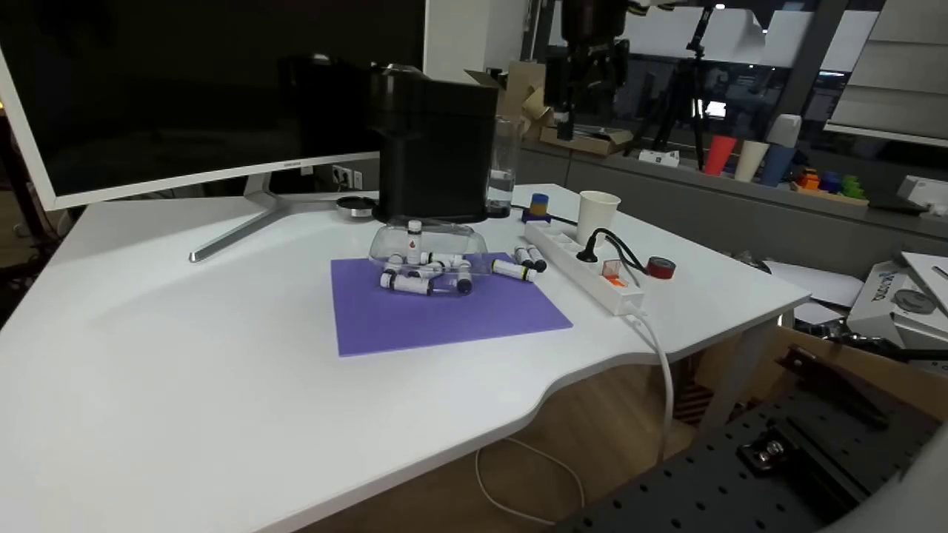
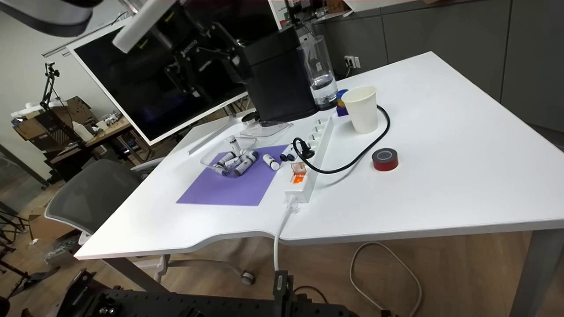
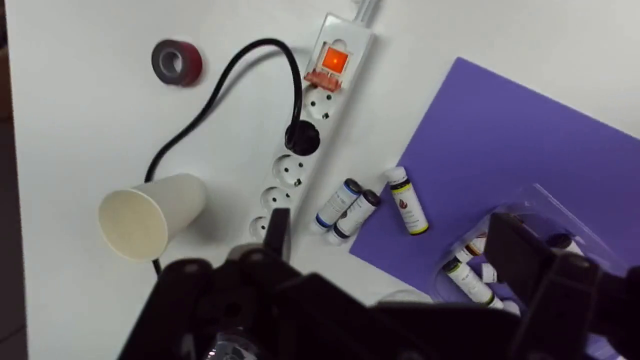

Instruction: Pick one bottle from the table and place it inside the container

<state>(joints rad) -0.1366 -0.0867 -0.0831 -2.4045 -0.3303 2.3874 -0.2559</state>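
Note:
A clear plastic container (image 1: 474,265) stands on the purple mat with several white-labelled bottles in it; its rim also shows in the wrist view (image 3: 560,202). One bottle (image 2: 234,144) in it stands nearly upright. A white-capped bottle with yellow bands (image 3: 410,206) lies on the mat's edge outside the container. A blue-banded bottle (image 3: 339,204) and a dark-capped bottle (image 3: 356,215) lie side by side between mat and power strip. My gripper (image 3: 395,240) is open and empty, high above the table; it also shows in both exterior views (image 1: 591,85) (image 2: 211,77). Its right finger hides part of the container.
A white power strip (image 1: 570,259) with a black plug and cable lies beside the bottles. A paper cup (image 2: 363,112), red tape roll (image 2: 385,159), black machine (image 1: 437,148), glass cylinder (image 1: 501,178) and monitor (image 1: 185,81) stand around. The purple mat (image 1: 444,318) lies under the container.

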